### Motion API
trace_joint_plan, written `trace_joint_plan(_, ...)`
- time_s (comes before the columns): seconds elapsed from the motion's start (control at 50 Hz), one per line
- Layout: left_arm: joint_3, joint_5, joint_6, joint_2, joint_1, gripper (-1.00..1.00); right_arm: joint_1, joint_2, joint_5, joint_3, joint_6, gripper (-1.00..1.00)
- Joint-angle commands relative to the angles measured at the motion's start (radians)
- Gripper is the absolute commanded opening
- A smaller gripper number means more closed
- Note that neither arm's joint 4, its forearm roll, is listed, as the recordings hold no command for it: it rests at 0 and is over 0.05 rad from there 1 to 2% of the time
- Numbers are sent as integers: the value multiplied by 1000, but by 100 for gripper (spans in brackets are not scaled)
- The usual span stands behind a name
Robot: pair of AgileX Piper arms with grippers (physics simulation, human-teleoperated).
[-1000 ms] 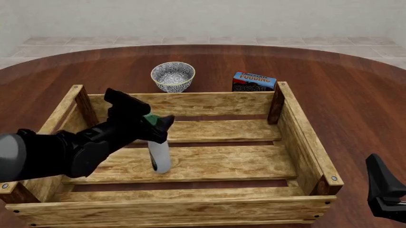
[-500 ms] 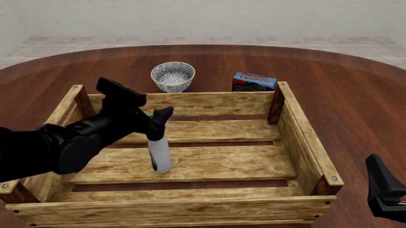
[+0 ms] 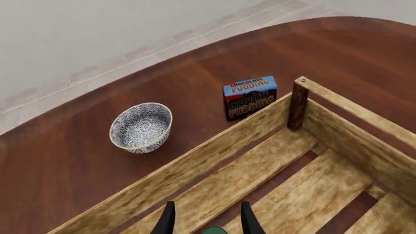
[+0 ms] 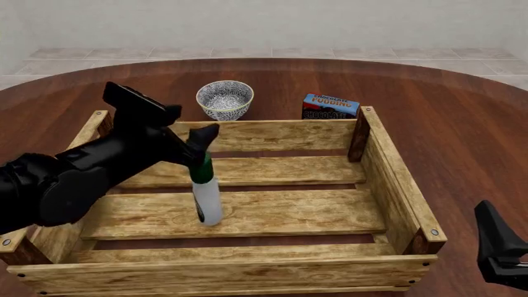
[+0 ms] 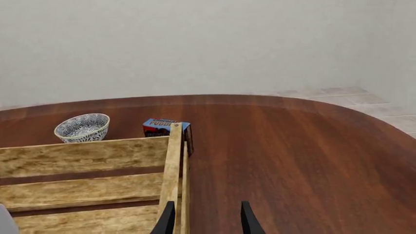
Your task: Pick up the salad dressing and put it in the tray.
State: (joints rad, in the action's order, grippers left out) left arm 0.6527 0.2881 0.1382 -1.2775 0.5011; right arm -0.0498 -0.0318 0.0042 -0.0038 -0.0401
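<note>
The salad dressing (image 4: 206, 199), a slim white bottle with a dark green neck, stands upright on the floor slats inside the tray (image 4: 272, 133), left of its middle. My left gripper (image 4: 198, 141) is open just above the bottle's cap and does not hold it. In the left wrist view the green cap (image 3: 215, 231) peeks in at the frame edge between the spread fingers of the left gripper (image 3: 206, 220), above the tray (image 3: 215, 146). My right gripper (image 4: 500, 249) is open and empty outside the tray's near right corner; it also shows in the right wrist view (image 5: 206, 219), beside the tray (image 5: 78, 156).
A patterned white bowl (image 4: 224, 99) and a blue-and-dark chocolate pudding box (image 4: 330, 106) stand on the brown table behind the tray's far wall. Both also show in the left wrist view, the bowl (image 3: 141, 127) and the box (image 3: 250, 96).
My left gripper let go of the bottle's neck and rose up and back to the left. The bottle stays standing in the tray. The right arm has not moved.
</note>
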Motion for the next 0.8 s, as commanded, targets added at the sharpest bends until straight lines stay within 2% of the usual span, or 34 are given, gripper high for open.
trace_joint_plan(0.02, 0, -33, 17, 64, 6, 100, -1, -2, -2, 1, 0, 100)
trace_joint_plan(0.8, -47, -110, 40, 270, -3, 100, -9, 13, 10, 1, -5, 100)
